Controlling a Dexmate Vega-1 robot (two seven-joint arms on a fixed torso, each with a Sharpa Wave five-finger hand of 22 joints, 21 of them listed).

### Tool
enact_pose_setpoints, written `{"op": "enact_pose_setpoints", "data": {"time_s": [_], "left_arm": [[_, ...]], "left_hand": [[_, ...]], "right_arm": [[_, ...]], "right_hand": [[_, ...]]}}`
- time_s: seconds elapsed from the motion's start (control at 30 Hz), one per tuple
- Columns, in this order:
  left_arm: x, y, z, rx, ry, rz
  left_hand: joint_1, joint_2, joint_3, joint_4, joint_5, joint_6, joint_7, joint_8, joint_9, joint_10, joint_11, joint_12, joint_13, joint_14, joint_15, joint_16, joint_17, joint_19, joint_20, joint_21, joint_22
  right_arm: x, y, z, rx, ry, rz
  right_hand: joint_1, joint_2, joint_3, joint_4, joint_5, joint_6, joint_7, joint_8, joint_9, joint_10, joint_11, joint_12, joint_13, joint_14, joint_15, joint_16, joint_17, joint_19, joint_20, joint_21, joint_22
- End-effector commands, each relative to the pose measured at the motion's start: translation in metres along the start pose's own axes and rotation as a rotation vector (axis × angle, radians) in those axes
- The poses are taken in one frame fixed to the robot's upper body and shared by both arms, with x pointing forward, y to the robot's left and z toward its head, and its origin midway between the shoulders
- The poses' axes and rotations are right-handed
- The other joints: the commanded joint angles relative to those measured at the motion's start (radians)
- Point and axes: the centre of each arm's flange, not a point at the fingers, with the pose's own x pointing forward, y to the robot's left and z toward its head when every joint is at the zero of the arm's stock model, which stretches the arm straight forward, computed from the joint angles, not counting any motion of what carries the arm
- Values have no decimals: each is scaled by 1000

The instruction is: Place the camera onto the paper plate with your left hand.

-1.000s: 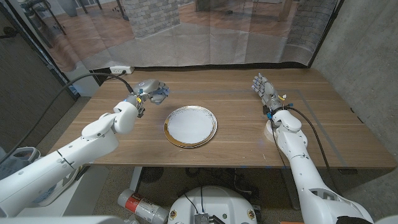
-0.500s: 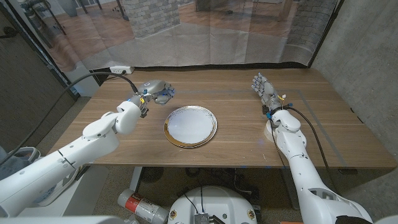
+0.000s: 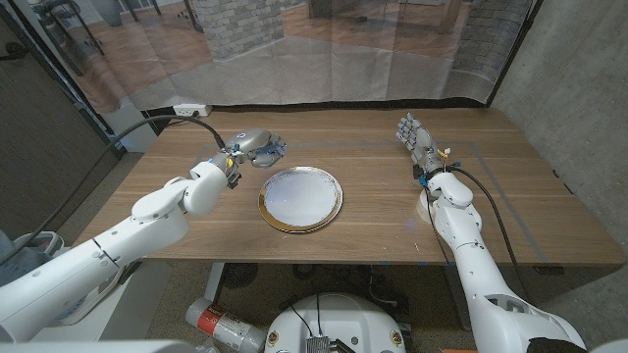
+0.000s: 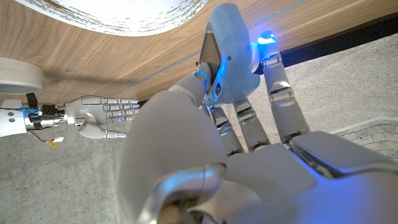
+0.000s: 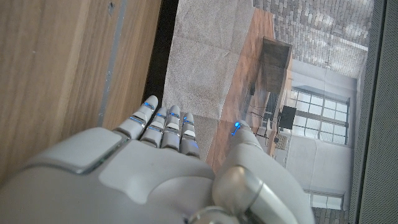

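Note:
My left hand (image 3: 248,143) holds a small light-blue camera (image 3: 269,150) just above the table, a little beyond the far left rim of the paper plate (image 3: 300,197). In the left wrist view the camera (image 4: 227,57) sits pinched between the thumb and fingers of my left hand (image 4: 205,155), with the white plate (image 4: 118,14) close by. The plate is white with a gold rim and has nothing on it. My right hand (image 3: 417,138) stands at the table's far right with its fingers straight and apart, holding nothing; the right wrist view shows its palm side.
A black cable (image 3: 162,122) runs from the left arm out of view at the left, and a white power strip (image 3: 189,110) lies at the table's back left edge. A sheet hangs behind the table's far edge. Bare wood (image 3: 373,211) lies between the plate and the right arm.
My left hand has carried the camera to the right, closer to the plate's far left rim. The right arm has not moved.

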Motion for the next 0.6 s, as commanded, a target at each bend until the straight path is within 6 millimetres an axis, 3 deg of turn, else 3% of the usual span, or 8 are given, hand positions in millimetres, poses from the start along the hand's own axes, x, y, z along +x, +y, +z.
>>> {"op": "enact_pose_setpoints", "data": {"time_s": [0.03, 0.6], "left_arm": [[0, -4, 6, -21, -95, -4], [4, -10, 19, -36, -198, -20]], "left_hand": [[19, 22, 6, 6, 6, 0, -9, -3, 2, -1, -2, -2, 4, 7, -74, -5, 6, -45, -43, -1, 1], [24, 20, 3, 5, 3, -3, -12, -8, 0, -1, -3, -9, 13, 9, -85, -8, 13, -56, -50, -1, -1]], "right_arm": [[3, 1, 1, 0, -3, -5], [6, -1, -1, 2, 2, -6]], "right_hand": [[-4, 4, 5, -6, 1, 12, 1, 8, 6, 7, 3, 4, 5, 8, 2, 1, 5, 9, -8, 0, 5], [-3, 4, 6, -7, 1, 12, 2, 7, 6, 7, 3, 3, 5, 8, 1, 1, 5, 11, -8, -4, 5]]}}
